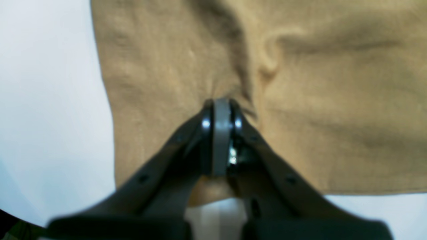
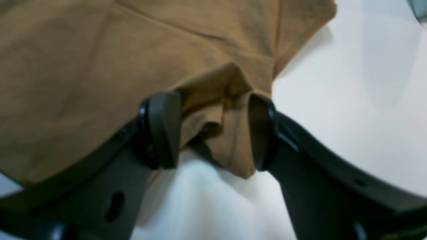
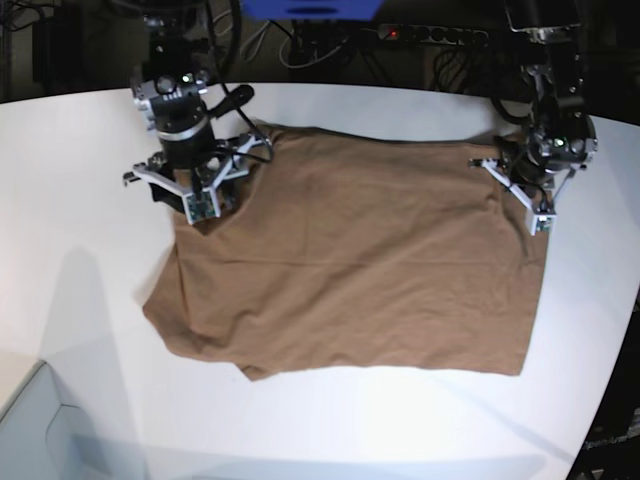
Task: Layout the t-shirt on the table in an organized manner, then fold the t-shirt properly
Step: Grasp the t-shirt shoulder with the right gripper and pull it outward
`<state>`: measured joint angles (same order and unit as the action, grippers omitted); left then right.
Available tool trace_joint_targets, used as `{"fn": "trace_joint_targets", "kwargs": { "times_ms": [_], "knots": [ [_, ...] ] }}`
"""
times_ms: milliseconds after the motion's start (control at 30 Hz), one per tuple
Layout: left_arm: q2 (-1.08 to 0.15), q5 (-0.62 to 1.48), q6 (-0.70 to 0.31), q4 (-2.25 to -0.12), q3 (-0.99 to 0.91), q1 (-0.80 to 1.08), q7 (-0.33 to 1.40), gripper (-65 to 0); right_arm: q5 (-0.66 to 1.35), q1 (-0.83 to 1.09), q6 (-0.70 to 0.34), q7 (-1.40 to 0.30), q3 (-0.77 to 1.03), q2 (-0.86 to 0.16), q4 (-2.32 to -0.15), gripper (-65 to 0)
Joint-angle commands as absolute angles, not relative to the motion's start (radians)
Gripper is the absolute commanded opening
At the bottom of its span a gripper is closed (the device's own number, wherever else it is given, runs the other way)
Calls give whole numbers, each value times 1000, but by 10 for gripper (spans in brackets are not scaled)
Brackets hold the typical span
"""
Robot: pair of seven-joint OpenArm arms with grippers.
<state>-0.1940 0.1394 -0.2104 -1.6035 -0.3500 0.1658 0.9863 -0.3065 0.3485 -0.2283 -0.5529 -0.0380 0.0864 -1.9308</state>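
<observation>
T-shirt (image 3: 350, 270) lies spread over the white bench (image 3: 90, 300), mostly flat, brown, with soft creases across the middle. One sleeve juts out at the lower left corner of the cloth; the right-hand edge runs fairly straight down toward the bench's curved rim. My right tool (image 3: 203, 203) sits on the cloth's upper left corner. My left tool (image 3: 541, 222) rests at the upper right edge of the cloth. Dark cables and a power strip (image 3: 440, 35) lie behind the bench.
</observation>
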Motion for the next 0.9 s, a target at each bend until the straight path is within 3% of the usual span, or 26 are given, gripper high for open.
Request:
{"fn": "trace_joint_targets", "kwargs": {
  "times_ms": [0,633,733,867],
  "knots": [
    [-202,139,-211,-1616,-354,157,990,-650,-302,338,-223,-529,-39,90,-1936,-320],
    [-200,140,-211,-1613,-349,154,989,-650,-302,282,-222,-519,-36,87,-1790,-332],
    [-200,140,-211,-1613,-349,154,989,-650,-302,278,-222,-519,-36,87,-1794,-410],
    [-200,140,-211,-1613,-349,154,989,-650,-302,277,-222,-519,-36,85,-1797,-615]
  ]
}}
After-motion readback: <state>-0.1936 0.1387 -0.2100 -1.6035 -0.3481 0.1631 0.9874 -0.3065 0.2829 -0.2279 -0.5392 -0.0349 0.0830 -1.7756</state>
